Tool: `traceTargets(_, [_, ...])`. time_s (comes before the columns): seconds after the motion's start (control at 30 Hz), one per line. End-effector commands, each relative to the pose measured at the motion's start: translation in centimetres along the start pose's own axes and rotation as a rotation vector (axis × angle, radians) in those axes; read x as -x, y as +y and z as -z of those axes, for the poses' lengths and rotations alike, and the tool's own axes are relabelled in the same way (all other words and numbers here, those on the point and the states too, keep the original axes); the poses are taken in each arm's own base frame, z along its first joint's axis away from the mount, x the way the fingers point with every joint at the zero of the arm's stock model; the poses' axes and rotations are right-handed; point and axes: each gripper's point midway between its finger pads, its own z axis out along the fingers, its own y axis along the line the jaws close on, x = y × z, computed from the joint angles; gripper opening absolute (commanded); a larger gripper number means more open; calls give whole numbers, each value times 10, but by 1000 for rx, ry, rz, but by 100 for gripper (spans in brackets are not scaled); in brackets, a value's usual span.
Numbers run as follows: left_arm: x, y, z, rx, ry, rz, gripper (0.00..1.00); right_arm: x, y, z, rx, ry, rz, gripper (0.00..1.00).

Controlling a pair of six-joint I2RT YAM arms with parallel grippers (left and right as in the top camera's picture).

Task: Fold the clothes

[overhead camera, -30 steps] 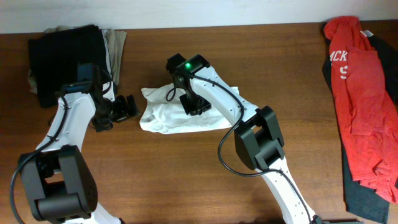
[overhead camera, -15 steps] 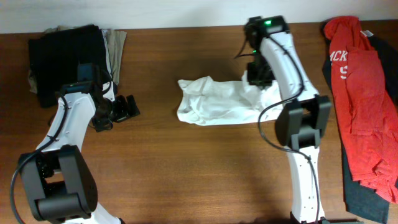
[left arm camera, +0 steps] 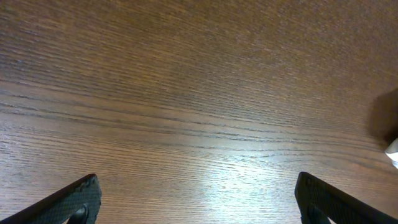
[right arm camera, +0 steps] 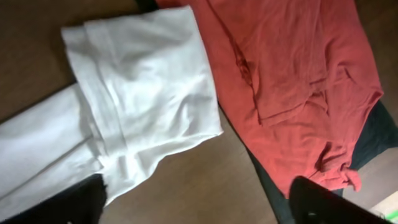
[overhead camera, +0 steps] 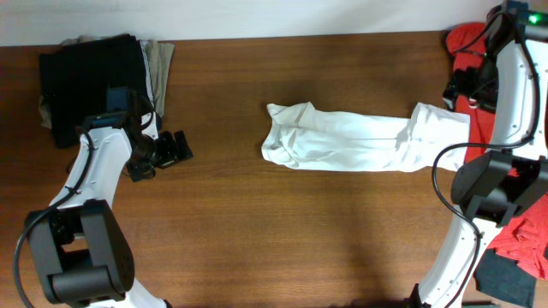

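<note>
The white T-shirt [overhead camera: 351,143] lies stretched in a long band across the middle of the table, bunched at its left end, with a flat folded end [right arm camera: 140,81] at the right. My right gripper [overhead camera: 467,92] hangs above that right end, beside the red shirt. In the right wrist view the right gripper [right arm camera: 199,205] is open, with bare wood between its fingers and nothing held. My left gripper [overhead camera: 175,147] stands open over bare wood well left of the shirt. The left wrist view shows the left gripper [left arm camera: 199,202] empty, with a sliver of white cloth [left arm camera: 393,151] at the right edge.
Folded black and beige garments [overhead camera: 90,81] sit at the back left corner. A red shirt with white lettering [overhead camera: 501,145] lies along the right edge on top of a dark garment [overhead camera: 514,278], almost touching the white shirt's right end.
My right gripper dragged the white shirt's end rightward across the table, pulling it out long, then opened and let go. The left arm has not moved.
</note>
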Motion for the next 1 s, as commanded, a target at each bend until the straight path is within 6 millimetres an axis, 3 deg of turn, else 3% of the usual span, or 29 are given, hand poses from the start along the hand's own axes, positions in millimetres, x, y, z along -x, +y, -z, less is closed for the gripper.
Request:
traceTargets(0.0, [2,-18,8,-87,-14,-83,99,-5,7,0,26,19,0,99])
traceTargets(0.1, [-5,-70,9,-261,-22,-297,99,-10,25,1,130,50,-1,99])
traceTargets(0.23, [-11,-146,3,-338,-102,-491,99,-18,54,7,253,81,50,99])
traceTargets(0.37, [-27,-220,-4,-420,-173,-590,99,-22,67,10,260,66,155,99])
traceTargets(0.5, [-29,-243,-38,-350,-206,-554,90,-23,69,11,267,65,157,99])
traceTargets(0.53, [-31,-250,-42,-368,-212,-569,80,-23,69,11,267,65,157,99])
traceTargets(0.57, [-32,-261,-46,-395,-227,-590,68,-23,70,11,267,65,161,99])
traceTargets(0.63, [-31,-285,-49,-443,-285,-634,13,-25,73,11,266,68,168,99])
traceTargets(0.67, [-31,-291,-48,-456,-301,-644,4,-25,74,11,266,68,170,99])
traceTargets(0.73, [-30,-303,-43,-479,-343,-666,1,-27,78,11,266,68,180,99])
traceTargets(0.87, [-28,-309,-46,-473,-371,-667,1,-28,85,13,269,60,197,99])
traceTargets(0.97, [-30,-309,-64,-472,-349,-640,1,-31,94,12,270,62,217,99])
